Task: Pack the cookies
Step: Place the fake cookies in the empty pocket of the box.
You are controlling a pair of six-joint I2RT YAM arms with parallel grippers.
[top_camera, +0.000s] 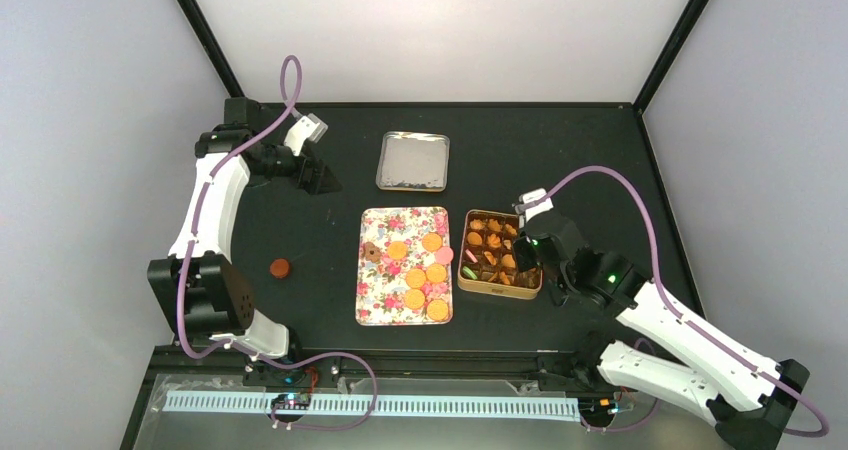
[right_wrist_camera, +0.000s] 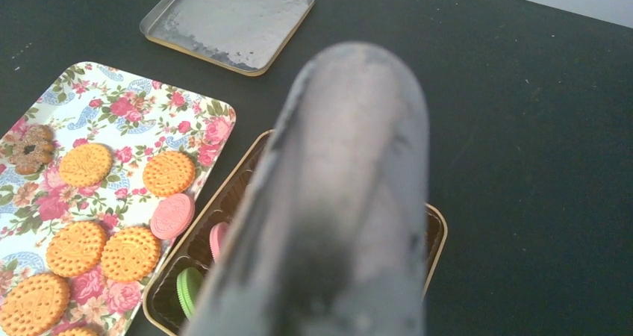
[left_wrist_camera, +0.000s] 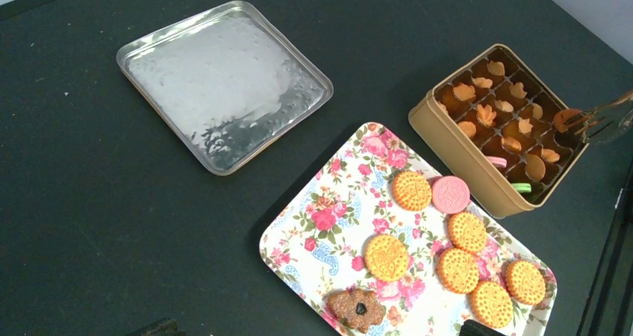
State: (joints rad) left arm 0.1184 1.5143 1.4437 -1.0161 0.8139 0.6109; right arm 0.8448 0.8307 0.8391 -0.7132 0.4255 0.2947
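Mid-table lies a floral tray [top_camera: 385,270], cookies [top_camera: 415,279] along its right edge. A gold tin [top_camera: 497,291] stands just beside it, the right gripper [top_camera: 522,255] over the tin's right edge.

tin [right_wrist_camera: 440,231]: mostly hidden behind my blurred right end effector [right_wrist_camera: 351,187]
cookie [left_wrist_camera: 567,118] I hold: unseen from my right wrist
floral tray [right_wrist_camera: 112,104]: cut off left and below

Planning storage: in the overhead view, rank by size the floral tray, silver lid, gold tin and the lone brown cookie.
floral tray
gold tin
silver lid
lone brown cookie, smallest
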